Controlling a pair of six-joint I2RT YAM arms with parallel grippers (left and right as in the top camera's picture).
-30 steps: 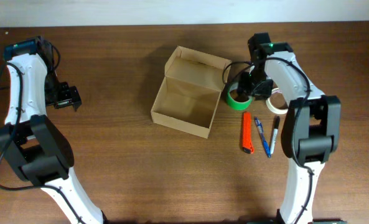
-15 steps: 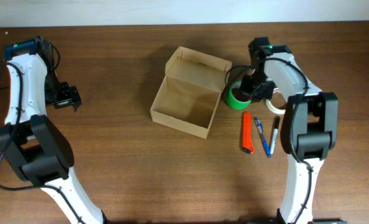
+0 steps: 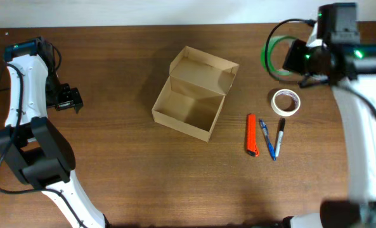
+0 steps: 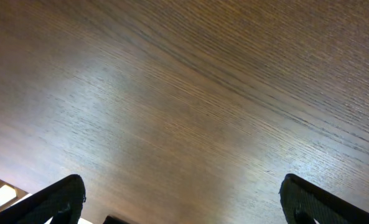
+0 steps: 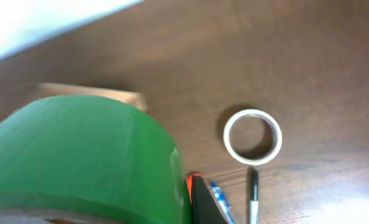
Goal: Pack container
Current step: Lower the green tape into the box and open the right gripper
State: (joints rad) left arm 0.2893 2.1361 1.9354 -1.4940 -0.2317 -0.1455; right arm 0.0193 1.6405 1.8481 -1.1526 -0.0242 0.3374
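Clamped on green tape roll (image 3: 271,54) with right gripper (image 3: 289,57), carried high off table (image 3: 130,183). Can't see the fingers in the wrist view, hidden behind the roll, so judging the grip from the lift.

Keeping left gripper (image 4: 184,208) spread wide, gripping nothing, parked over bare wood far out at 9 o'clock.

Spotted container (image 3: 188,107) mid-table: open, flap lid (image 3: 203,63) standing along its 12 o'clock edge, looks empty inside. Lies toward 8 o'clock from the roll, well apart. Long axis roughly 9-to-3, tipped slightly toward 4. Nearer to right arm, and already loaded, so probably its move: swing toward 8 o'clock, lower into the cavity, staying clear of the raised flap.

Only from overhead: whole container and that bearing. From right wrist: just a sliver of container above the roll, plus white tape roll (image 5: 252,137), orange cutter (image 3: 252,135), blue pen (image 3: 267,139), black marker (image 3: 279,135), not yet packed. From left wrist: wood only.
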